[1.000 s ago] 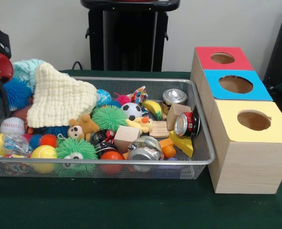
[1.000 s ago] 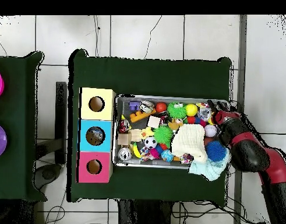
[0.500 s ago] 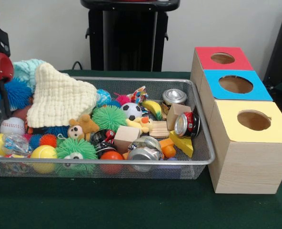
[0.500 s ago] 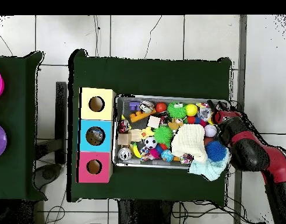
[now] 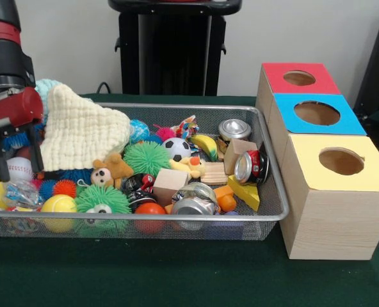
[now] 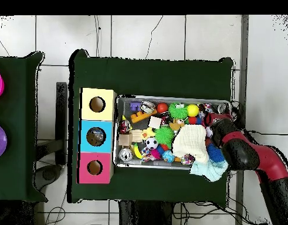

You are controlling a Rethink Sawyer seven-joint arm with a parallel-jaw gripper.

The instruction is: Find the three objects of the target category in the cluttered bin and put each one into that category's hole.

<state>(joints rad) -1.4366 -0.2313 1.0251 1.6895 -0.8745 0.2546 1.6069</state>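
Note:
A wire mesh bin (image 5: 266, 214) holds balls, cans, wooden blocks and soft toys. My gripper (image 5: 18, 174) hangs at the bin's left end, open, its black fingers (image 5: 38, 150) straddling a white baseball (image 5: 20, 166) without gripping it. In the overhead view the gripper (image 6: 208, 121) is over the bin's right end. A silver can (image 5: 234, 130) stands at the back right, a red can (image 5: 252, 166) lies beside it, and a crushed silver can (image 5: 193, 199) lies near the front. Three boxes stand right of the bin, with a red hole (image 5: 298, 78), a blue hole (image 5: 317, 113) and a yellow hole (image 5: 340, 161).
A cream knitted cloth (image 5: 80, 134) covers the bin's back left, just right of the gripper. A green spiky ball (image 5: 146, 158), a soccer ball (image 5: 177, 148) and a wooden block (image 5: 170, 182) fill the middle, and a yellow wedge (image 5: 244, 192) lies at the right end. The bin (image 6: 118, 132) sits on green cloth.
The gripper has come in over the bin's end and dropped lower, so its fingers now stand around the baseball. Nothing in the bin has shifted.

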